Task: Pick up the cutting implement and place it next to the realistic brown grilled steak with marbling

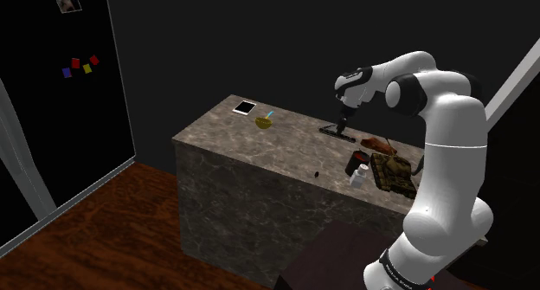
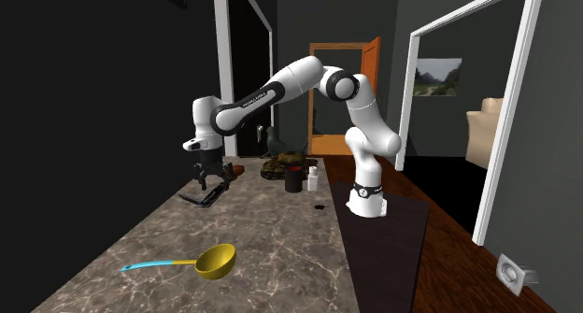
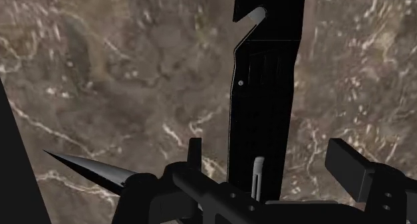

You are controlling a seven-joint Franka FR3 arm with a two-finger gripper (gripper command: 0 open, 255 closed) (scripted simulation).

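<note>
Alignment between handle and fingers decides the coming grasp. In the wrist view the black folding knife (image 3: 267,75) lies flat on the brown veined marble countertop (image 3: 120,75), its long handle running straight away from the black two-finger gripper (image 3: 269,150) and passing through the gap between the fingers (image 3: 194,152); its pointed grey blade (image 3: 87,169) sticks out sideways past one finger. The fingers stand apart, one on each side of the handle, with stone visible between each of them and it, so nothing is clamped yet. From the shoulder view the gripper (image 1: 343,115) hangs just above the knife (image 1: 337,130), near the counter's far edge. The brown grilled steak (image 1: 378,143) lies close by, toward the shoulder view's right, beyond the knife from the yellow ladle (image 1: 264,121). Closing across the handle's narrow width looks right as things stand: I judge a short straight descent is all that is needed, without turning the wrist.
</note>
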